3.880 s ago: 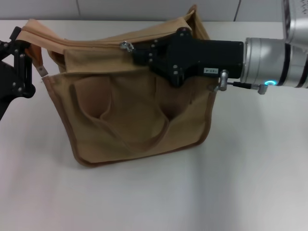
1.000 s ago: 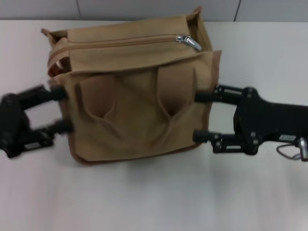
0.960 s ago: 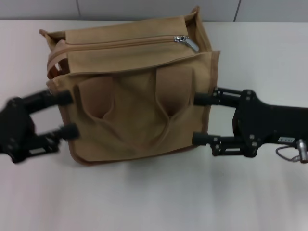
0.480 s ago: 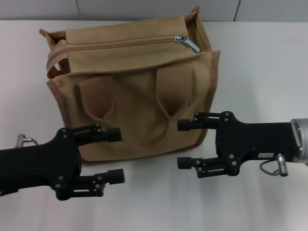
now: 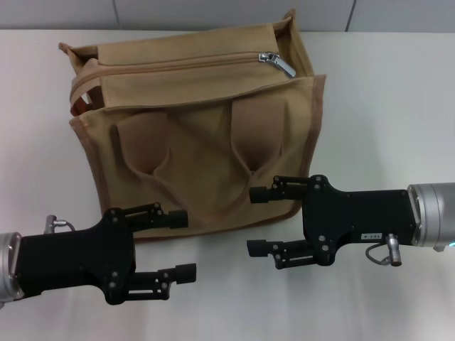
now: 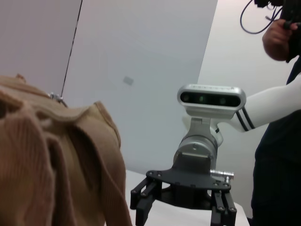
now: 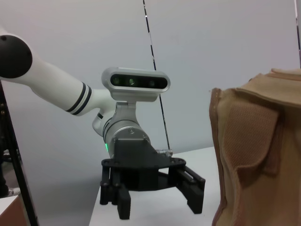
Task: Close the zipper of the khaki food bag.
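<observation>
**Two open grippers, one zipper pull at the far right**

Two grippers sit in front of the khaki food bag (image 5: 195, 135) on the white table (image 5: 384, 106), both released and holding nothing. The left gripper (image 5: 181, 245) hovers at the bag's near lower left corner, its fingers spread and pointing toward the robot's right. The right gripper (image 5: 259, 220) hovers at the near lower right corner, fingers equally spread and pointing toward the robot's left, so the two face each other across a short gap. Each wrist view confirms this: the left wrist view shows the right gripper (image 6: 181, 207) with its fingers apart, and the right wrist view shows the left gripper (image 7: 153, 193) likewise.

The bag stands upright toward the far side of the table. The zipper (image 5: 178, 64) runs along the top panel, its long axis going left to right across the head view. The silver pull tab (image 5: 277, 62) lies at the right end of the track, and the track looks drawn together along its visible length, though the left end near the brown trim is hard to judge.

The pull lies beyond and above both grippers, on the robot's right side, so the right gripper is clearly the nearer one. Any further travel of the pull would follow that left-right axis.
</observation>
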`<state>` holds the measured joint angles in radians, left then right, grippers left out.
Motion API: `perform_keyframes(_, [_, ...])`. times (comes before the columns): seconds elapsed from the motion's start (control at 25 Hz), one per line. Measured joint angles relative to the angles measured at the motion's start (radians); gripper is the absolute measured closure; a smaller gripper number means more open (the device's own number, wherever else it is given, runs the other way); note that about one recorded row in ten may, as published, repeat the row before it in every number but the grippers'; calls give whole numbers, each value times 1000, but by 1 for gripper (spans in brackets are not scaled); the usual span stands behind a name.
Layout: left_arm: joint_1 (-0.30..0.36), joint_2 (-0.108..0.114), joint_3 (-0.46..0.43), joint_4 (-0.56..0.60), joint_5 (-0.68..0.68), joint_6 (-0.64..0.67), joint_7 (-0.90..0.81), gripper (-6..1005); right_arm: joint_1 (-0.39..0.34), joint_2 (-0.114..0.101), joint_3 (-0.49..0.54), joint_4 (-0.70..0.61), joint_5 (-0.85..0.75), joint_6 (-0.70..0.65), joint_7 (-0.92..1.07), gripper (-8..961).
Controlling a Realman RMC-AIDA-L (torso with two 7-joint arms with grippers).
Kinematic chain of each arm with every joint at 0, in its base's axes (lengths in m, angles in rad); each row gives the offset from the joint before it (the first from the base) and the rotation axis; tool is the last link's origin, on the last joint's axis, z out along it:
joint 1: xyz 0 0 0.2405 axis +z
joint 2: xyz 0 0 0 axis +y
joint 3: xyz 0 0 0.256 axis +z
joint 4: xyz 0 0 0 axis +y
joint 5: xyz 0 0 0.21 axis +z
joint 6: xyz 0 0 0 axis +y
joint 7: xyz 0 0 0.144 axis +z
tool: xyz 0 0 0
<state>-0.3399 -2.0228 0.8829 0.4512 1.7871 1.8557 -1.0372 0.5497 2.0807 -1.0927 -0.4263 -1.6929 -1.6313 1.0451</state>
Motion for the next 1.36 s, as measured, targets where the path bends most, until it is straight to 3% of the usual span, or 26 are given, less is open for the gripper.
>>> perform_keyframes(1.36, [7, 4, 4, -22, 8, -9, 28, 216, 5, 2, 2, 38, 6, 21, -53, 169])
